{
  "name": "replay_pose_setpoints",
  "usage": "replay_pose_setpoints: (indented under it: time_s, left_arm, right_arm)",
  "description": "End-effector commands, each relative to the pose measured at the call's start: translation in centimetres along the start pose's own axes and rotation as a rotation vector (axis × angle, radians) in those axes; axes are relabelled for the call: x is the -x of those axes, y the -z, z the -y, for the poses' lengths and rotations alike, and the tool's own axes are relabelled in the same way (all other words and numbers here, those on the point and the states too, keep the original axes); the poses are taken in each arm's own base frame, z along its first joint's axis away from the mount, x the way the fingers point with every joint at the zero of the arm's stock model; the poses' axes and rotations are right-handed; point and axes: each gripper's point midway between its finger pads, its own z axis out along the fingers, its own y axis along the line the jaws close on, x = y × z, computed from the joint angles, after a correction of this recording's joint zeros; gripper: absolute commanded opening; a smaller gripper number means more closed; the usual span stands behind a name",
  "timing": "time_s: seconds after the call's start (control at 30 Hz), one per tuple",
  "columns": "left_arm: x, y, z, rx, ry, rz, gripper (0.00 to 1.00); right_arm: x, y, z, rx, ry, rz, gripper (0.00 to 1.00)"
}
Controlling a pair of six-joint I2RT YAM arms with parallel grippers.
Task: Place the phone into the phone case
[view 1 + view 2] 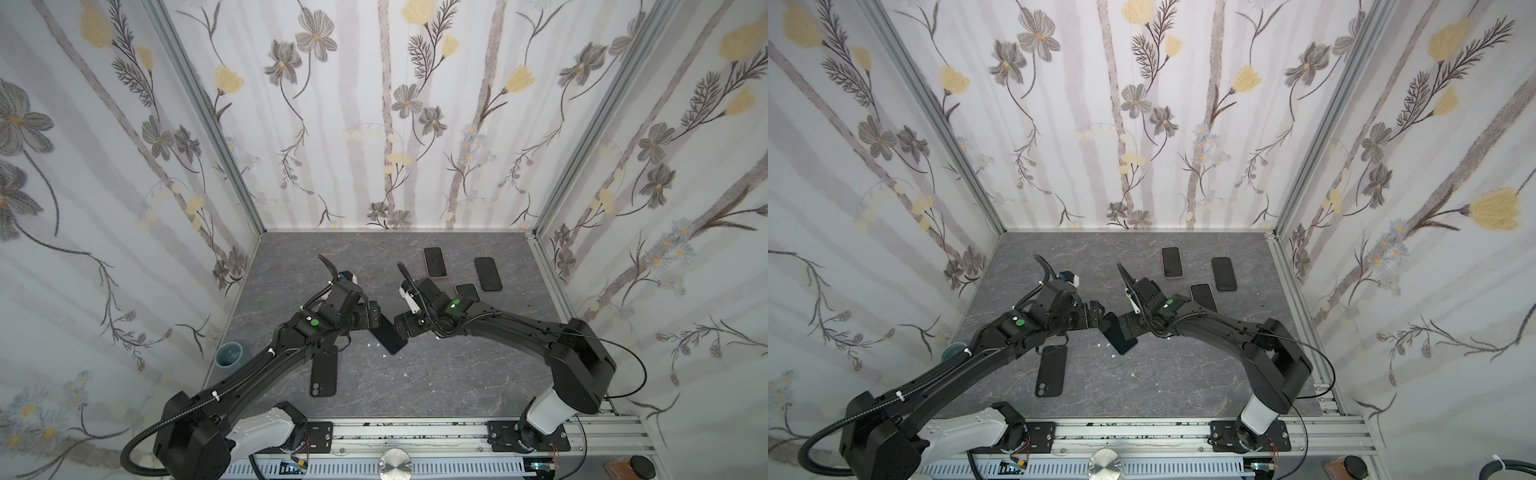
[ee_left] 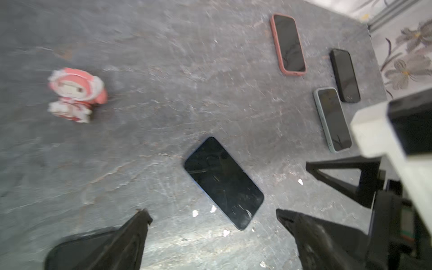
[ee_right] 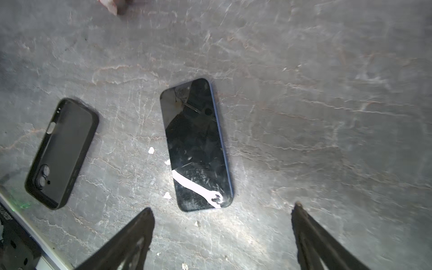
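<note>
The phone (image 1: 390, 338) lay flat and screen up near the middle of the table (image 1: 436, 382), its glass scratched. The left gripper (image 2: 212, 214) and right gripper (image 3: 223, 208) faced each other close over the phone. Both had their jaws spread wide and held nothing. The black phone case (image 1: 323, 376) lay flat just beside the phone, nearer the left arm, not touching it. Farther back on the right lay a pink-cased phone (image 1: 1170, 262), a black-cased phone (image 1: 1224, 273) and a pale-cased phone (image 1: 1203, 297). A small pink doll (image 2: 77, 94) stood well apart.
</note>
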Motion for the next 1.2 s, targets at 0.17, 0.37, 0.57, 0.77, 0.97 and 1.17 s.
replay_pose_setpoints:
  time_s: [0.17,0.37,0.57,0.77,0.97,1.17]
  left_arm:
    - [-2.8,0.4,-7.6,0.257,0.122,-0.025,0.99]
    - [-5.3,-0.2,-8.9,0.228,0.239,-0.055,0.97]
    - [-6.7,-0.9,-8.6,0.189,0.290,-0.086,0.94]
    - [-7.5,-1.3,-8.7,0.164,0.333,-0.086,0.94]
    - [-7.2,-0.8,-10.0,0.209,0.355,-0.037,0.96]
    - [-7.7,-1.0,-10.6,0.221,0.378,-0.035,0.96]
  right_arm:
    - [-0.2,-3.0,-1.0,-0.003,0.129,-0.029,0.92]
    - [-0.5,-4.7,-1.2,-0.032,0.233,-0.090,0.92]
    - [-0.8,-6.5,-0.8,-0.064,0.277,-0.139,0.93]
    - [-1.3,-7.5,-1.7,-0.048,0.307,-0.167,0.92]
    - [-2.2,-8.4,-1.8,-0.047,0.317,-0.214,0.89]
    - [-2.9,-9.2,-1.4,-0.062,0.318,-0.249,0.82]
